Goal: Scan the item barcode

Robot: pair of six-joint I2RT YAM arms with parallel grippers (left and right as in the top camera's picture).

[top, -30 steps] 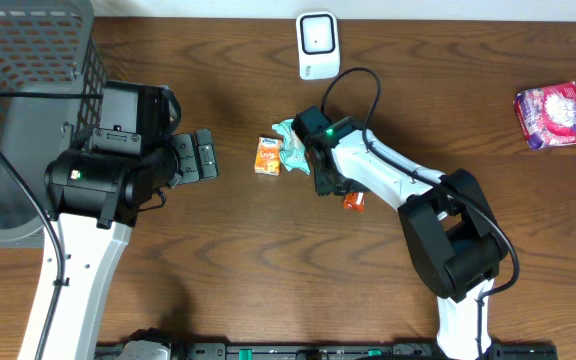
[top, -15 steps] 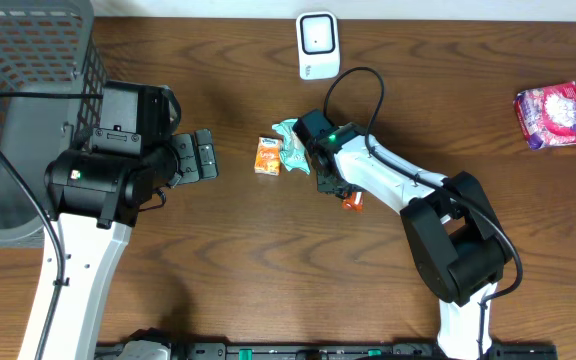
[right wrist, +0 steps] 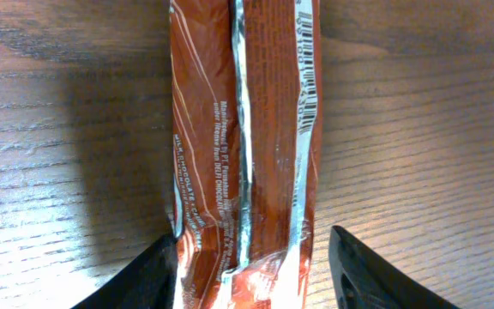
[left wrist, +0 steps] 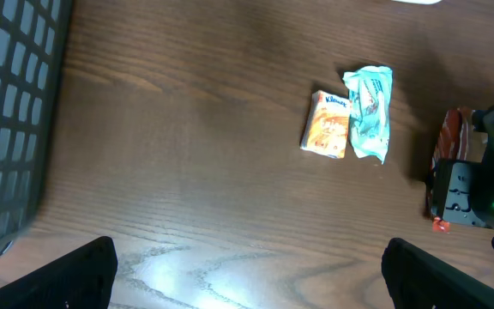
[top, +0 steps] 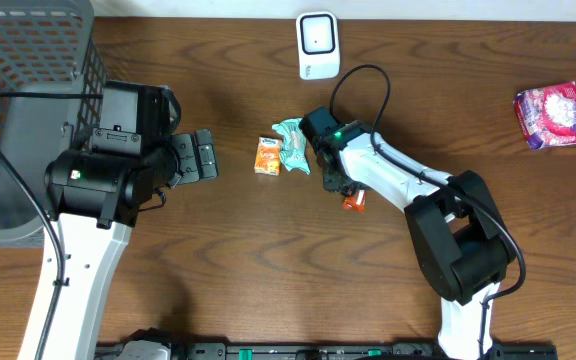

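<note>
One snack bar (right wrist: pixel 247 129) in a brown-orange wrapper is the item to scan. It lies flat on the wooden table (top: pixel 268 280), right of centre, mostly hidden under the right arm in the overhead view. In the right wrist view its long axis runs straight away from the camera. The seam faces up and the barcode (right wrist: pixel 307 60) is printed along the right edge near the far end.

The right gripper (right wrist: pixel 251 257) straddles the near end of the bar with its fingers parted. One fingertip sits just at the wrapper's left edge. On the other side a strip of bare wood shows, so nothing is clamped yet. The fingers stand across the bar's narrow width, which looks like the right line for a pinch.

Just beside the bar lie a teal packet (top: pixel 293 146) and an orange tissue pack (top: pixel 267 156), touching each other. The white scanner (top: pixel 316 45) stands farther back, beyond the barcode end.

The left gripper (left wrist: pixel 251 266) hangs wide apart and empty, well away near the grey basket (top: pixel 28 100). That makes the right arm plainly the nearer one. My judgement is that the bar must be lifted and its upturned barcode tilted toward the scanner.
</note>
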